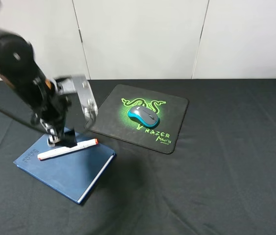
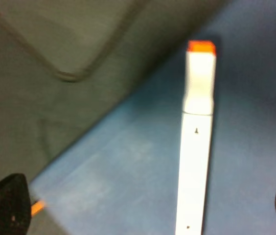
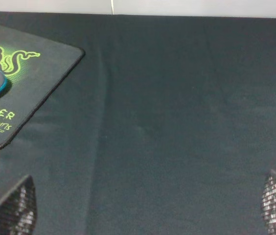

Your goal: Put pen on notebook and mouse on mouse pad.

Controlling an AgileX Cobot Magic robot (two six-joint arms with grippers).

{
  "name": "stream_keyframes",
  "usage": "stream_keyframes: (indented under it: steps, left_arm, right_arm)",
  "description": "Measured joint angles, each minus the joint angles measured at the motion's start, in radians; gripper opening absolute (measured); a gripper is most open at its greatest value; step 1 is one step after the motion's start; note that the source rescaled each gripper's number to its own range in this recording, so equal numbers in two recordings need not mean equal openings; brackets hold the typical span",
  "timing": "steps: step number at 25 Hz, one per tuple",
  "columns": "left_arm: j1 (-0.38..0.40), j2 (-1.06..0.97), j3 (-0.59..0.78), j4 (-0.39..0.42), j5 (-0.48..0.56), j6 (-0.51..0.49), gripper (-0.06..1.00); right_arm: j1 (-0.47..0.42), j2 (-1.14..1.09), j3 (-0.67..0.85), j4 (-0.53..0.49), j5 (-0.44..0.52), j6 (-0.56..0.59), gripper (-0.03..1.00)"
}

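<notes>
On the notebook [image 1: 67, 169], the pen [image 1: 67, 149] lies under the left tool [image 1: 59, 139].

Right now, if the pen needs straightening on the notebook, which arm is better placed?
Left. Its open fingers straddle the pen lying on the notebook; the right arm's camera shows only tablecloth and the mouse on its pad.
</notes>
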Motion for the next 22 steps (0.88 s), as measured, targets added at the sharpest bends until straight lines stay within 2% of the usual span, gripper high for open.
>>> stream_keyframes:
  steps: [22]
  left_arm:
    - [0.0,-0.629,-0.016,-0.003,0.457,-0.463,1.0]
  right_arm:
    - [0.0,0.0,0.0,0.0,0.0,0.0,1.0]
